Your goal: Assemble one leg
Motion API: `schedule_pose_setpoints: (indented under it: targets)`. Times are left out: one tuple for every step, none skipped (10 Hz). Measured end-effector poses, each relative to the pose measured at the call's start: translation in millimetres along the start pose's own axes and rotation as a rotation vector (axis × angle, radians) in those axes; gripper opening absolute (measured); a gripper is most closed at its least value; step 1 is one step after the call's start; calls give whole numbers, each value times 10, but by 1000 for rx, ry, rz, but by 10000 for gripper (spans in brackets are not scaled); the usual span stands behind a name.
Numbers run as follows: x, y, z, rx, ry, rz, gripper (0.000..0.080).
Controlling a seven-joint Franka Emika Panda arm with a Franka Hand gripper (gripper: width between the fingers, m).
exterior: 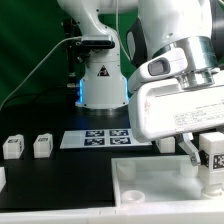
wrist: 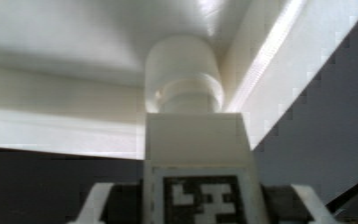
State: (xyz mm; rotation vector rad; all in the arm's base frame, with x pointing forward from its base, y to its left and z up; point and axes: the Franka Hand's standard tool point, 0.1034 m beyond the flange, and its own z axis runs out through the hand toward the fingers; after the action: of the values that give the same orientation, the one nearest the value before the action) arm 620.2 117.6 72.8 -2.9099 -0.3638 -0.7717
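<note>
White against a black table (exterior: 50, 180)
The small white plastic leg block (exterior: 212, 152) bears a black-and-white square tag; the flat white marker board (exterior: 104, 137) shows black squares.

We see the leg (exterior: 212, 152) (wrist: 197, 150), a white tagged block, upright between the jaws; several more legs (exterior: 13, 146) (exterior: 42, 146) lie on the table (exterior: 60, 195).

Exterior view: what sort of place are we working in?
Probably a robotics lab bench: a black table carrying the marker board and loose tagged legs, a dark backdrop behind the arm's base, the gripper holding a leg.
</note>
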Motion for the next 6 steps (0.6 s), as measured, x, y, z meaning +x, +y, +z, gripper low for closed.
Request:
schedule_pose_setpoints:
  targets:
    - [-13, -1, 9, 0, -2, 0, 290]
    - [-36, -10, 36, -3, 2, 8, 290]
    - [-52, -12, 54, -10, 4, 22, 290]
    - [-67, -11, 65, -14, 2, 22, 290]
    - [-69, -14, 67, -21, 2, 34, 290]
    - [-67, -16, 67, -29, 5, 36, 290]
